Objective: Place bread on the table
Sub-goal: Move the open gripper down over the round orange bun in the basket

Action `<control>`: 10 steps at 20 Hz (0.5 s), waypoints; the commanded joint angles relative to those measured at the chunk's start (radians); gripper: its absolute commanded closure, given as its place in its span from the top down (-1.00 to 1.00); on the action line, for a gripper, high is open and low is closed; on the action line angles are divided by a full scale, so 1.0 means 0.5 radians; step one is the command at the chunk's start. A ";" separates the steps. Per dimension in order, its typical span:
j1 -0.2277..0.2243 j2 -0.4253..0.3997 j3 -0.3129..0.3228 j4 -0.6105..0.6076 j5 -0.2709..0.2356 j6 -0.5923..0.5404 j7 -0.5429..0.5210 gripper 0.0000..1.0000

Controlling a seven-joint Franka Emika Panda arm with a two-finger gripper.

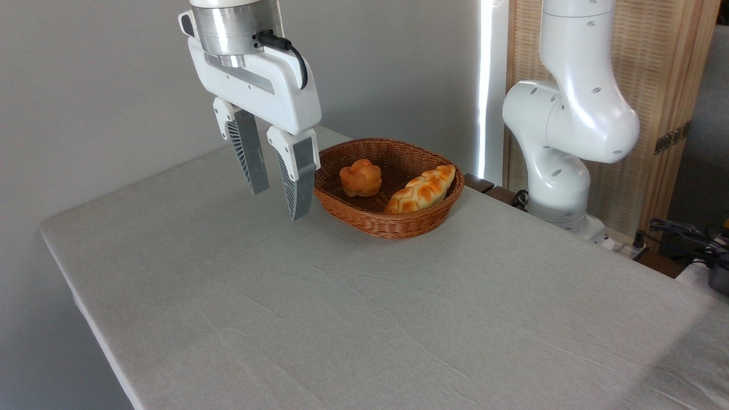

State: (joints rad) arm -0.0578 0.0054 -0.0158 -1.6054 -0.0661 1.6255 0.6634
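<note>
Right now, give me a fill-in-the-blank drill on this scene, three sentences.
1. The round bun and the braided loaf both lie inside the wicker ____.
2. The gripper hangs above the table with its jaws ____ and nothing between them.
3. In the picture, the gripper is to the ____ of the basket.

Missing words: basket; open; left

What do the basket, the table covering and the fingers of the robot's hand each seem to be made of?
Basket: woven brown wicker or rattan, slightly glossy; the weave shows.
Table covering: light grey matte cloth, with faint wrinkles.
Hand fingers: grey and white, probably plastic, with ribbed sides; rubber cannot be ruled out.
</note>
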 commanded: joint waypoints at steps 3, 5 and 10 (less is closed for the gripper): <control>0.045 -0.084 0.022 -0.078 -0.009 -0.011 0.032 1.00; 0.045 -0.081 -0.002 -0.087 -0.003 -0.014 0.020 1.00; 0.024 -0.259 -0.014 -0.353 -0.009 0.044 0.042 1.00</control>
State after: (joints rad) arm -0.0413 -0.0303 -0.0186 -1.6540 -0.0662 1.6195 0.6634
